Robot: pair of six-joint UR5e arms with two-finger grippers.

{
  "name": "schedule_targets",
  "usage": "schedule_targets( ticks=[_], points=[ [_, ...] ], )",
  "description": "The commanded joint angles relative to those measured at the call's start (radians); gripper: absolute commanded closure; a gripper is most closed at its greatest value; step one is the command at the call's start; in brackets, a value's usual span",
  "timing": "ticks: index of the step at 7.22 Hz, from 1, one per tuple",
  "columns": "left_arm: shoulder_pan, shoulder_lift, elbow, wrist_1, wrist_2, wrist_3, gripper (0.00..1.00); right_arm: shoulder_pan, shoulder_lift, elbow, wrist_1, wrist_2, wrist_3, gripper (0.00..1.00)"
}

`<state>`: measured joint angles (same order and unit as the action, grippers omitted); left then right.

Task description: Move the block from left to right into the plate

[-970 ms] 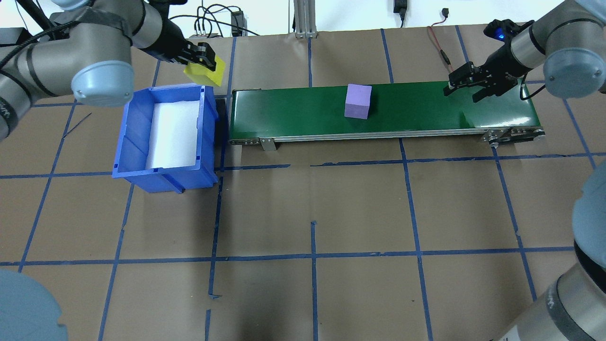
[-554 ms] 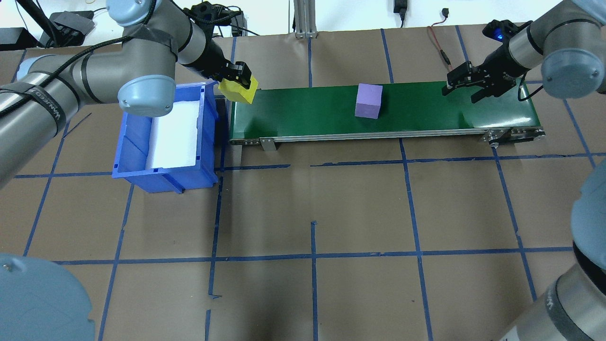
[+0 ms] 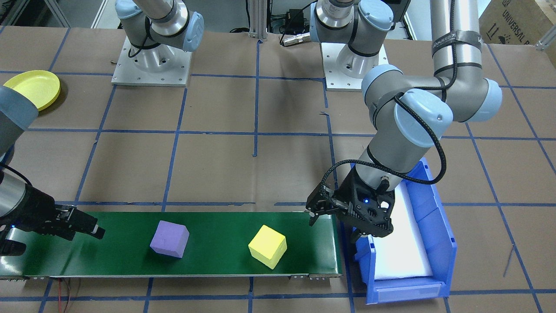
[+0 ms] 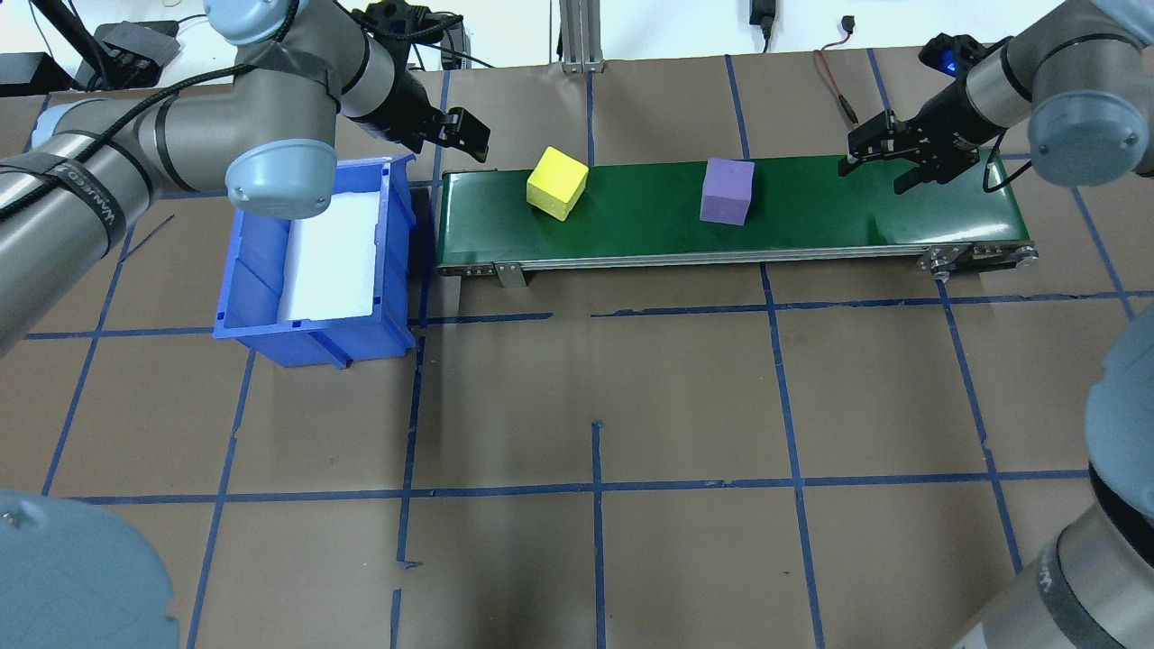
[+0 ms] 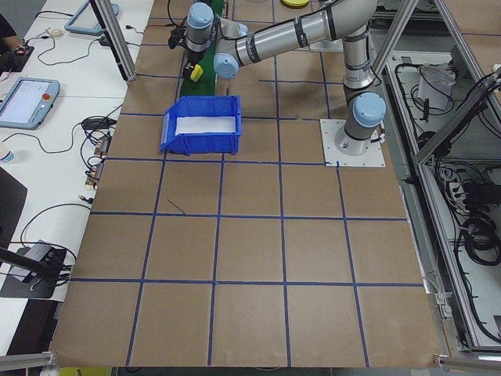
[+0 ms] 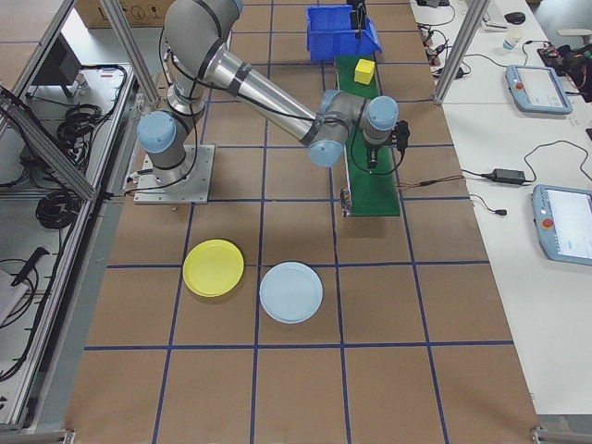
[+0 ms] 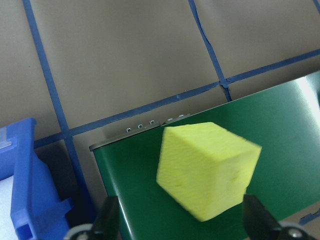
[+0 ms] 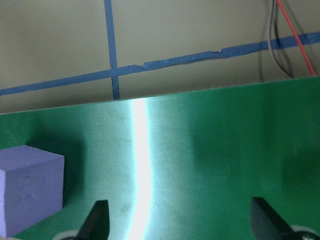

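Brown-papered desk (image 4: 595,379), green belt (image 4: 811,212) at far edge. You see yellow block (image 4: 556,183) and purple block (image 4: 728,190) on belt. Both tools wide, empty: left tool (image 4: 469,135), right tool (image 4: 888,162). Plate (image 3: 32,88) empty; grasp and placing left.

Yellow cube (image 4: 557,183) and purple cube (image 4: 728,191) on green belt (image 4: 811,216); blue bin (image 4: 261,261), yellow plate (image 6: 214,268).

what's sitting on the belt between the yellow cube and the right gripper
The purple cube sits there, on the green belt, between the yellow cube and the open right gripper, in the overhead view.
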<state>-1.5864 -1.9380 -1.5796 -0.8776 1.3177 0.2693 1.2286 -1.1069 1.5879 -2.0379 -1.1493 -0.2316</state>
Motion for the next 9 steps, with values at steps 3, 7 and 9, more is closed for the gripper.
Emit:
schedule_targets(
  ticks=[3, 7, 9],
  points=[
    [0.138, 0.302, 0.035, -0.39, 0.136, 0.008, 0.0, 0.078, -0.002, -0.008, -0.037, -0.004, 0.154, 0.0],
    [0.161, 0.373, 0.013, -0.52, 0.222, 0.01, 0.0, 0.124, -0.001, -0.008, -0.058, -0.007, 0.259, 0.0],
    [0.164, 0.372, 0.012, -0.52, 0.209, 0.008, 0.0, 0.124, 0.005, -0.006, -0.064, -0.01, 0.262, 0.0]
  ],
)
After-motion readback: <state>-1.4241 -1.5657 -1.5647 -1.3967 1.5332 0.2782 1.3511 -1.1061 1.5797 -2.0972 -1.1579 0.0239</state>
